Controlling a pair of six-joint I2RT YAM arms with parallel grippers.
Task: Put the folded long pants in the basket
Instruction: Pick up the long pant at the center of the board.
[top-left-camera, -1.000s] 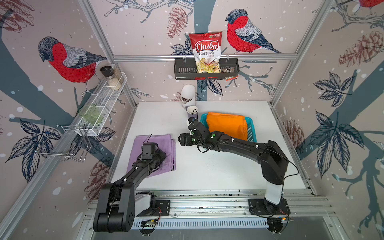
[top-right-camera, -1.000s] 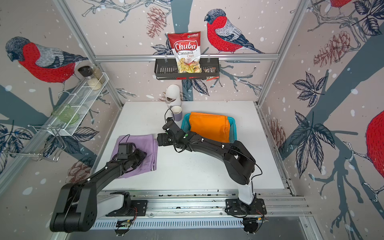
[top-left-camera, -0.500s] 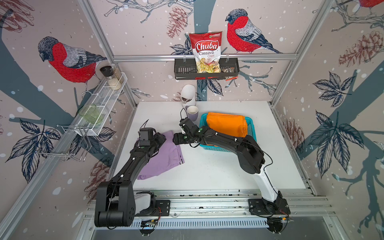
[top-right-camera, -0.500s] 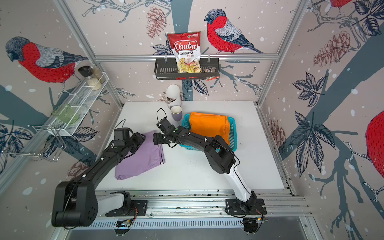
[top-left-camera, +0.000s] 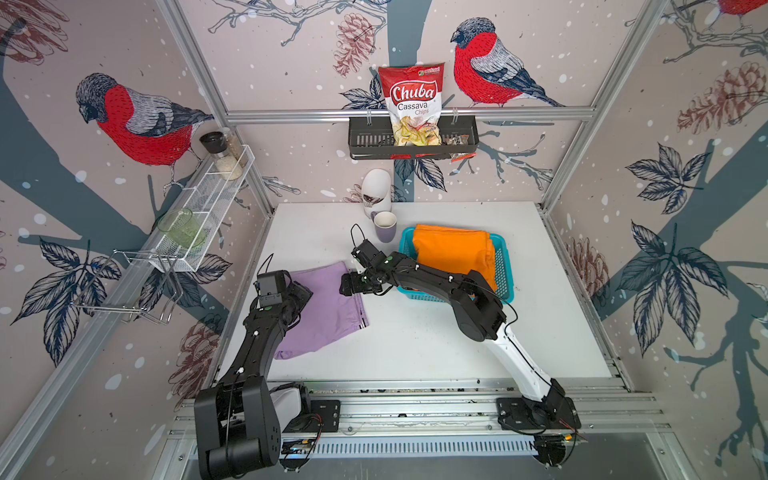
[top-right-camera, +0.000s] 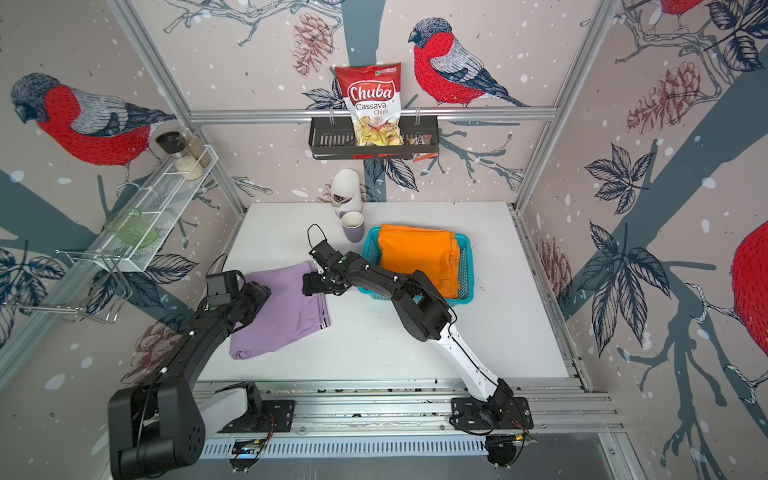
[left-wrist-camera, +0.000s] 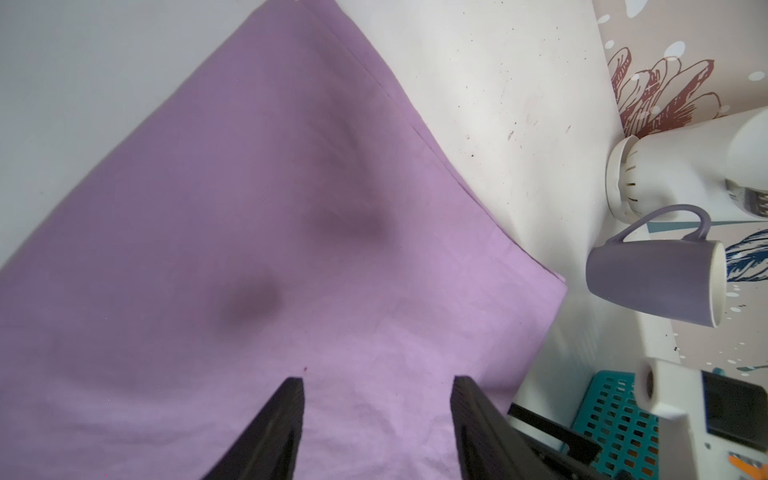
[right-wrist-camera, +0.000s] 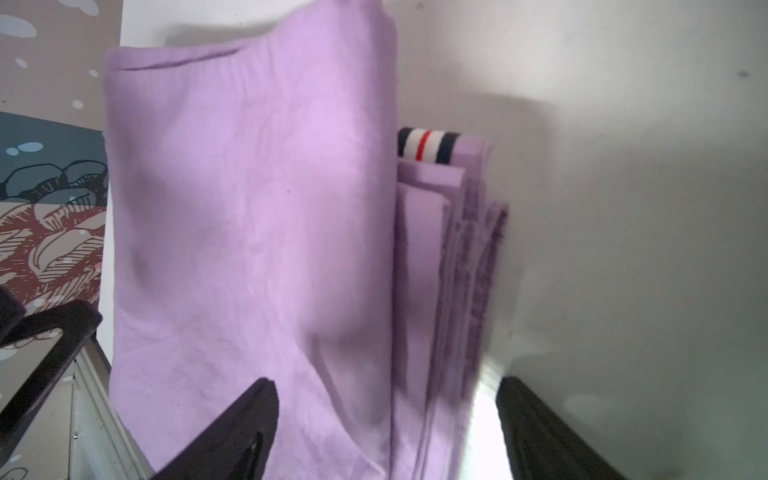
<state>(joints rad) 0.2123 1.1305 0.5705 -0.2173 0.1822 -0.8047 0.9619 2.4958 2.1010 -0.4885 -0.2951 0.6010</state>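
Shift since earlier: lilac-purple folded cloth pants lie turned and dragged across the white desk, now nearer the turquoise slotted plastic basket.
Basket contents: bright orange folded pants lie inside, on top.
Left claw: spread, poised over the lilac cloth, pinching nothing.
Right claw: spread, straddling the layered edge nearest the basket, not pinching.
Step in hand: regrasp of the lilac pair, judged.
Next move: calls for closing on all layers together, then a lift clear over the rim.
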